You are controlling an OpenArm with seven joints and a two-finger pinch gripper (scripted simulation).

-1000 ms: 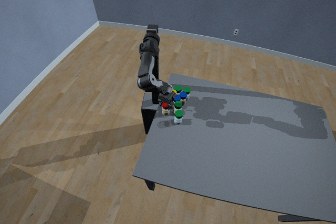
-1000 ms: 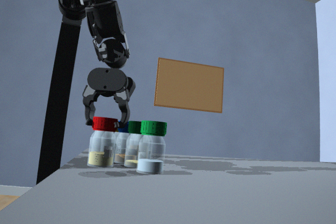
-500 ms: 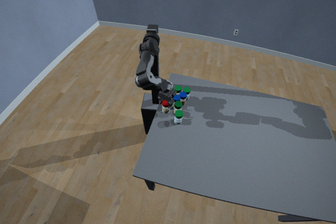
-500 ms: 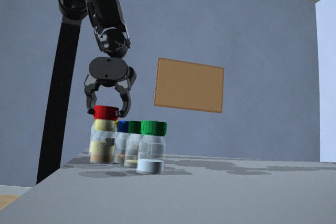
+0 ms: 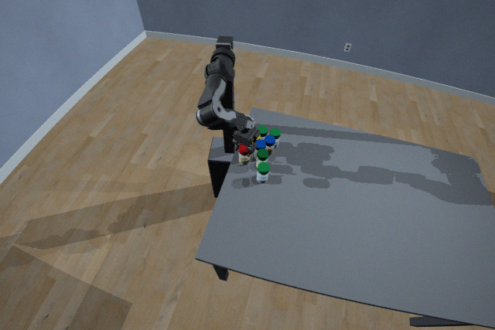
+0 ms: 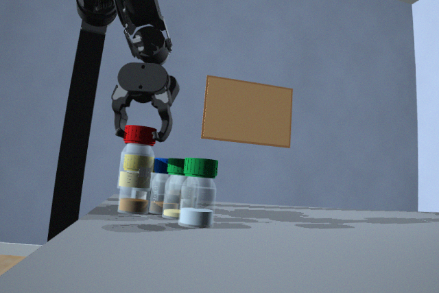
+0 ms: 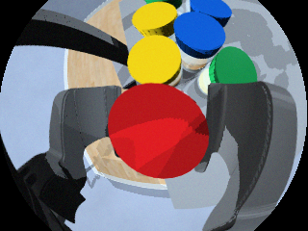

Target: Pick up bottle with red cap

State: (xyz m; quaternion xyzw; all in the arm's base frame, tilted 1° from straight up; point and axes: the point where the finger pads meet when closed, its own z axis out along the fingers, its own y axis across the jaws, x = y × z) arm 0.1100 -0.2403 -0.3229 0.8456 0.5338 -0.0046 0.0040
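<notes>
The bottle with the red cap [image 5: 243, 153] hangs upright from my gripper [image 5: 244, 143], at the near left corner of the bottle cluster. In the exterior view my gripper [image 6: 140, 135] is shut on the red cap, and the bottle [image 6: 137, 162] is raised so its cap stands well above its neighbours' caps. Its base is a little off the grey table. In the wrist view the red cap [image 7: 157, 130] fills the gap between the two fingers.
Several other bottles stand upright close by: a green-capped one in front [image 6: 198, 193], more green [image 5: 262, 154] and blue [image 5: 269, 141] caps, and two yellow caps [image 7: 154, 60] right behind. The table's left edge [image 5: 221, 182] is near. A brown board [image 6: 247, 111] hangs on the wall.
</notes>
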